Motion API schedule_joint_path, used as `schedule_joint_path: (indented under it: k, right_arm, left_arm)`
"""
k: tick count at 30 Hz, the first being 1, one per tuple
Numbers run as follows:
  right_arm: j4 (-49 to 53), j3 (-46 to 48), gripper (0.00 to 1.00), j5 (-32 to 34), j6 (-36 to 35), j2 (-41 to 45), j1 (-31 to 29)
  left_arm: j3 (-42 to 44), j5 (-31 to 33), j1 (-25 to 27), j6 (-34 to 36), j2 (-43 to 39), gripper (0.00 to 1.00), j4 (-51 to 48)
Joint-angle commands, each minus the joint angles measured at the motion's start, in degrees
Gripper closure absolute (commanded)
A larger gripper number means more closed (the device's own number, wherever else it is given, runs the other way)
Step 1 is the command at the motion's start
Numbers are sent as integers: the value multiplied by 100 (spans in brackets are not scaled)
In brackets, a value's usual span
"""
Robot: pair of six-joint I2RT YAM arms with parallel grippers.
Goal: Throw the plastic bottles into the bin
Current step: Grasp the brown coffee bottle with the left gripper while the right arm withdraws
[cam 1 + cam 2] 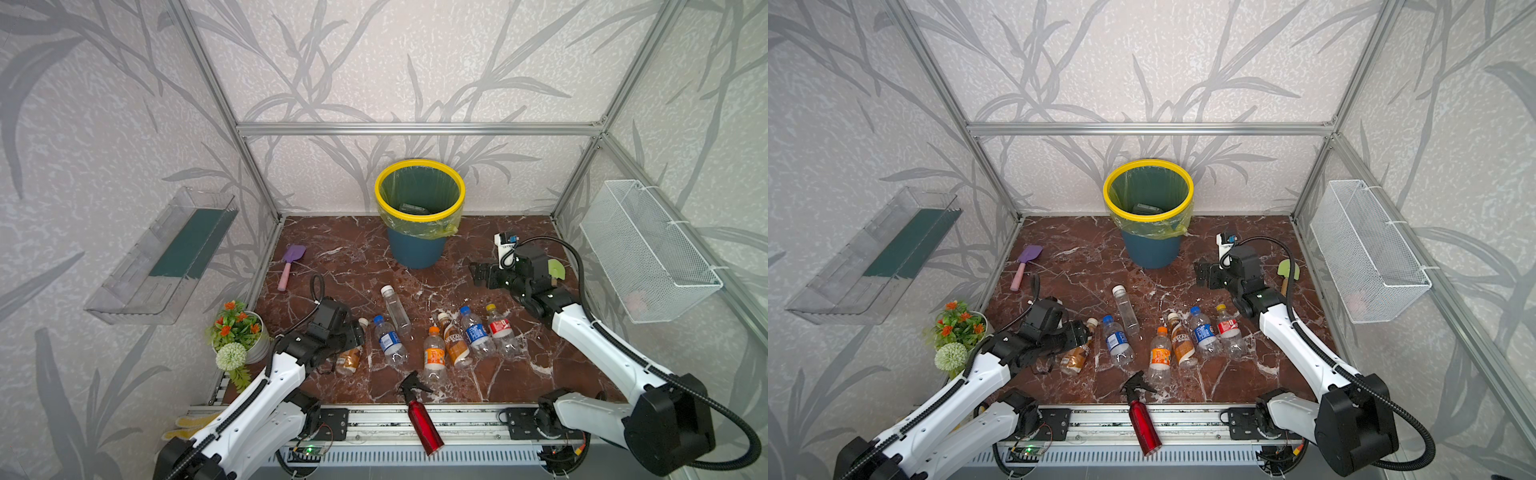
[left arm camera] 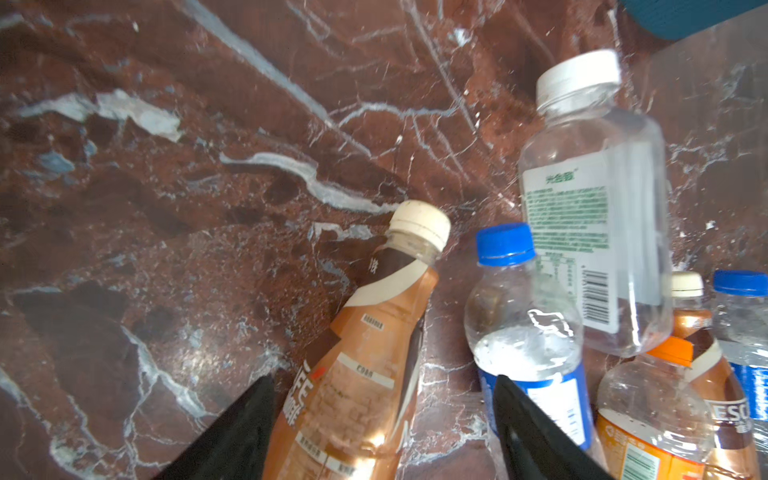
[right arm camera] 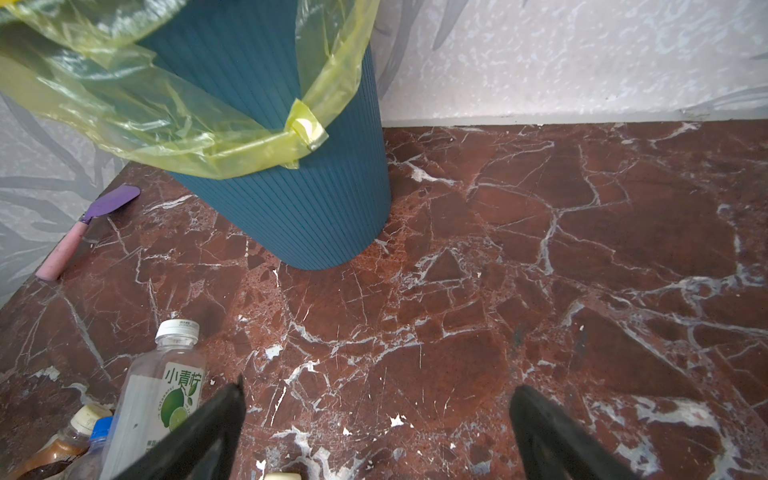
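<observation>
Several plastic bottles lie in a row on the brown marble floor. The leftmost is a brown coffee bottle (image 1: 351, 357) (image 2: 365, 353) with a cream cap. My left gripper (image 1: 357, 336) (image 2: 382, 380) is low over it, open, with a finger on either side of its body and a gap on the side toward the blue-capped bottle (image 1: 390, 340) (image 2: 528, 332). A clear white-capped bottle (image 1: 397, 309) (image 3: 162, 390) lies beyond. The bin (image 1: 413, 249) (image 3: 291, 199) stands at the back wall. My right gripper (image 1: 478, 274) (image 3: 379, 388) hovers open and empty to the right of the bin.
Orange-label (image 1: 434, 353), Nescafe (image 1: 455, 340), blue-label (image 1: 476, 332) and red-label (image 1: 500, 328) bottles lie at the middle right. A red spray bottle (image 1: 419, 419) lies at the front edge. There are also a purple shovel (image 1: 291, 262), a flower pot (image 1: 239, 332), a green shovel (image 1: 557, 270) and a wire basket (image 1: 648, 249).
</observation>
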State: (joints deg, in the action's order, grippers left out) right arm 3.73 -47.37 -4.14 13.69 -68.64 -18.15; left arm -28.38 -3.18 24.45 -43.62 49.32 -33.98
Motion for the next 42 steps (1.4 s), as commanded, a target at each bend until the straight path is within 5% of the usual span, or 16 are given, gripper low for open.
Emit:
schedule_joint_path:
  k: [1,15,26,42]
  right_arm:
    - [-202,87,0,-8,28,9,28]
    - [-285,-9,0,-209,-10,-276,124]
    - [-319,279,1,-101,72,-403,145]
    - [-339,437,2,54,83,-639,146]
  left_arm:
    - [147,-62,120,-206,88,19,-38]
    - [184,224,528,-112,932,28,95]
    - [66,440,535,51,1286,47,197]
    - [-676,1571,528,1142,-197,49,267]
